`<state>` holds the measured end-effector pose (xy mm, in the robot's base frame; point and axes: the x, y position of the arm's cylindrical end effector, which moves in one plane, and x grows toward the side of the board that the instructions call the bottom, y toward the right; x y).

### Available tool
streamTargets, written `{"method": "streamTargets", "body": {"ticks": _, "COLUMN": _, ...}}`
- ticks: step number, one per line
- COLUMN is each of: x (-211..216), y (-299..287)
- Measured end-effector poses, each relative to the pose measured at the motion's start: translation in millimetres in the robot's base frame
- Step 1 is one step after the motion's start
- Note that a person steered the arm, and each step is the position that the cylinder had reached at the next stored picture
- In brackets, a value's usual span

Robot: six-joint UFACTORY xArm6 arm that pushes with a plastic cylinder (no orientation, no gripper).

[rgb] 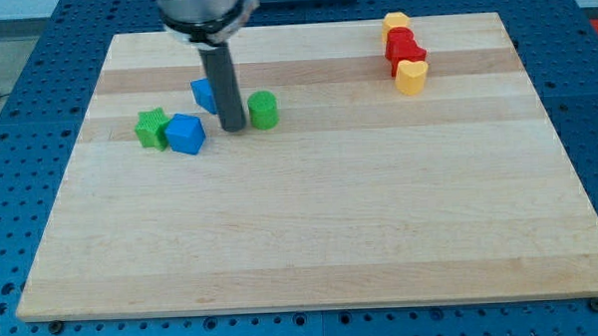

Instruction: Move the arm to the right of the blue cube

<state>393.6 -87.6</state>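
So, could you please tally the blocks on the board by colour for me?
Blue: 2, the blue cube and a blue block behind my tip
Green: 2
Red: 2
Yellow: 2
Total: 8

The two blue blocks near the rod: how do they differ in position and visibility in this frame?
The lower blue block shows whole, touching the green star on the view's left. The upper blue block is partly hidden behind the rod, with my tip at its right, between it and the green cylinder. Both are the same blue.
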Motion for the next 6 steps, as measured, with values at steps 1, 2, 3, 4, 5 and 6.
{"method": "streamTargets", "body": {"ticks": 1, "x": 18, "y": -8}}
{"method": "streamTargets", "body": {"ticks": 2, "x": 26, "y": -29}}
{"method": "streamTargets", "body": {"ticks": 3, "x": 26, "y": -39}}
{"method": "streamTargets", "body": {"ticks": 4, "x": 27, "y": -42}}
{"method": "streamTargets", "body": {"ticks": 5, "x": 26, "y": -43}}
{"method": "streamTargets", "body": {"ticks": 6, "x": 8, "y": -40}}
